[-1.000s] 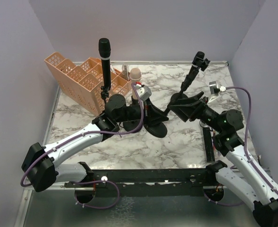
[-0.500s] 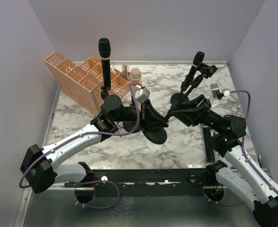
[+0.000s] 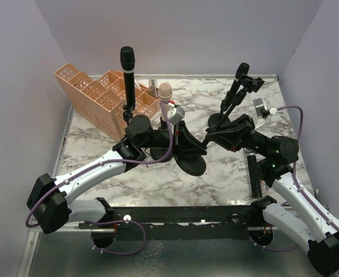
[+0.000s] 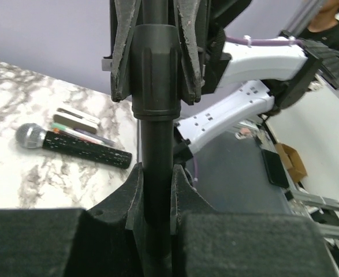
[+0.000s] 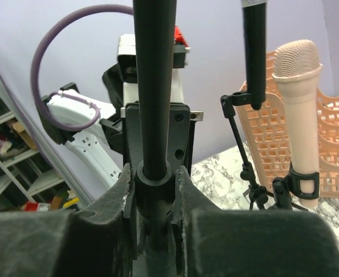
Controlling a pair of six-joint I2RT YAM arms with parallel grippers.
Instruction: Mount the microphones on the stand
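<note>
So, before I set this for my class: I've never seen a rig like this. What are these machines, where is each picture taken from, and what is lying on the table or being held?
These are two robot arms bolted at the near edge of a marble table. The wide picture looks down from above and behind them. The other two come from a camera on each wrist, looking past its own fingers. The left gripper and right gripper both clamp the black stand pole. Behind it are a peach basket and three microphones held up in clips: a pink microphone, an upright black microphone and a tilted black microphone. A silver-headed microphone lies flat beside some pens.
</note>
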